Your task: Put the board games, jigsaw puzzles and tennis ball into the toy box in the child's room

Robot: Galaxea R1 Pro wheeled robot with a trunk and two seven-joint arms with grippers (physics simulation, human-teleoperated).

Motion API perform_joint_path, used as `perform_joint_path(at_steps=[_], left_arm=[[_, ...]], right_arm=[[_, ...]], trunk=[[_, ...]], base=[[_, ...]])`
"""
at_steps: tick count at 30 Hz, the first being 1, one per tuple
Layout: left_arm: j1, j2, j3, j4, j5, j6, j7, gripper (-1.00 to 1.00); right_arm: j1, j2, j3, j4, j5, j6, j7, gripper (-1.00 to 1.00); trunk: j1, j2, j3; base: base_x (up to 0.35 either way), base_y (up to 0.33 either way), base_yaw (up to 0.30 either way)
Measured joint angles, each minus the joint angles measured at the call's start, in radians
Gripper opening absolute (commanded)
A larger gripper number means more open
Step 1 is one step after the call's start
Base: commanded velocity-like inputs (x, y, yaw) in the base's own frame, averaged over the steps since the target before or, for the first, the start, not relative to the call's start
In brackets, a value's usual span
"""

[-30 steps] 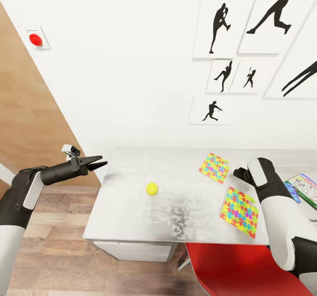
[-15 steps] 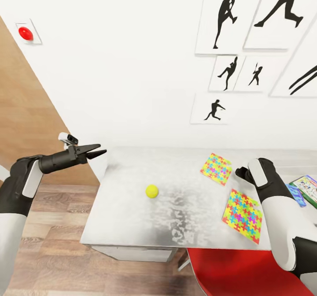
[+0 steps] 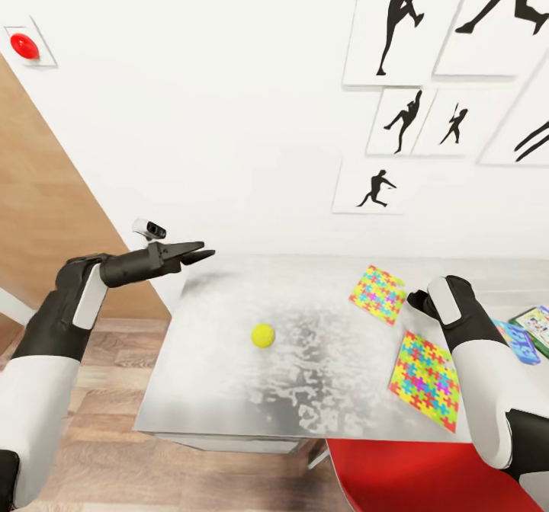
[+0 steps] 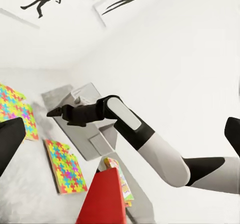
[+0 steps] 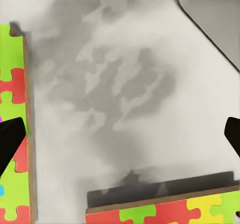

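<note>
I see the ball (image 3: 263, 335) lying alone on the worktop (image 3: 229, 390), toward its left half and about midway between the front edge and the wall edge. The two puzzles sit toward the right end: the far puzzle (image 3: 377, 293) nearer the wall edge, the near puzzle (image 3: 425, 379) close to the front edge, a strip of bare top between them. Past my right arm, at the right end, lie a small blue game (image 3: 519, 340) and beside it a green-edged game (image 3: 537, 320), cut off by the frame.

My left hand (image 3: 200, 254) is held out level above the worktop's far left corner, well apart from the ball, its fingers spread open and gripping nothing. My right hand (image 3: 416, 300) is mostly hidden behind the wrist from the head camera; in its own camera the two fingertips (image 5: 10, 141) stand wide apart over bare top, with puzzle edges along two sides, so it is open and empty.

A red chair (image 3: 427, 475) is tucked under the front edge near the near puzzle.
</note>
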Motion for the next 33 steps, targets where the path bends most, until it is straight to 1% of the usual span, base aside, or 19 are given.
perform_joint_path(at_steps=[1,2,3,4,5,6,7,8,10,12,16,21,33], left_arm=[[0.000,-0.004,-0.016,-0.002,0.000,0.000,0.000,1.00],[0.000,-0.014,-0.042,-0.007,-0.001,0.000,0.001,1.00],[0.000,-0.021,-0.054,-0.010,-0.002,0.000,0.002,1.00],[0.000,-0.037,-0.072,-0.014,-0.004,0.000,0.005,1.00],[0.000,-0.046,-0.080,-0.015,-0.005,0.000,0.006,1.00],[0.000,-0.065,-0.090,-0.017,-0.008,0.000,0.008,1.00],[0.000,-0.074,-0.094,-0.018,-0.010,0.000,0.010,1.00],[0.000,-0.089,-0.100,-0.019,-0.017,0.000,0.016,1.00],[0.000,-0.105,-0.104,-0.020,-0.029,0.001,0.028,1.00],[0.000,-0.114,-0.107,-0.021,-0.039,0.001,0.038,1.00],[0.000,-0.119,-0.109,-0.021,-0.048,0.001,0.046,1.00],[0.000,-0.120,-0.110,-0.021,-0.051,0.001,0.048,1.00],[0.000,-0.115,-0.109,-0.021,-0.051,0.001,0.049,1.00]], right_arm=[[0.000,0.000,0.000,0.000,0.000,0.000,0.000,1.00],[0.001,0.000,0.001,0.000,0.000,0.000,0.000,1.00],[0.001,-0.001,0.001,0.000,0.000,0.000,0.000,1.00],[0.001,-0.001,0.001,0.000,0.000,0.000,0.000,1.00],[0.001,-0.001,0.001,0.000,0.000,0.000,0.000,1.00],[0.002,-0.001,0.001,0.000,0.000,0.000,0.000,1.00],[0.002,-0.002,0.001,0.000,0.000,0.000,0.000,1.00],[0.002,-0.003,0.001,0.002,0.000,0.000,0.000,1.00],[0.003,-0.004,0.001,0.009,0.001,0.000,0.000,1.00],[0.005,-0.005,0.000,0.017,0.001,0.000,0.000,1.00],[0.010,-0.008,0.000,0.025,0.002,0.000,0.000,1.00],[0.013,-0.015,0.000,0.028,0.002,0.000,0.000,1.00],[0.014,-0.020,0.000,0.051,0.003,0.000,-0.002,1.00]], trunk=[[0.000,0.000,-0.002],[0.000,0.000,-0.003],[0.000,0.000,-0.005],[0.000,0.000,-0.007],[0.000,0.000,-0.008],[0.000,0.000,-0.010],[0.000,0.000,-0.012],[0.000,0.000,-0.013],[0.000,0.000,-0.017],[0.000,0.000,-0.020],[0.000,0.000,-0.024],[0.000,0.000,-0.025],[0.000,0.000,-0.025]], base=[[0.032,0.000,0.000],[0.026,0.000,0.000],[0.017,0.000,0.000],[0.013,0.000,0.000],[0.008,0.000,0.000],[0.007,0.000,0.000],[0.004,0.000,0.000],[0.003,0.000,0.000],[0.002,0.000,0.000],[0.001,0.000,0.000],[0.000,0.000,0.000],[-0.004,0.000,0.000],[-0.049,0.000,0.000]])
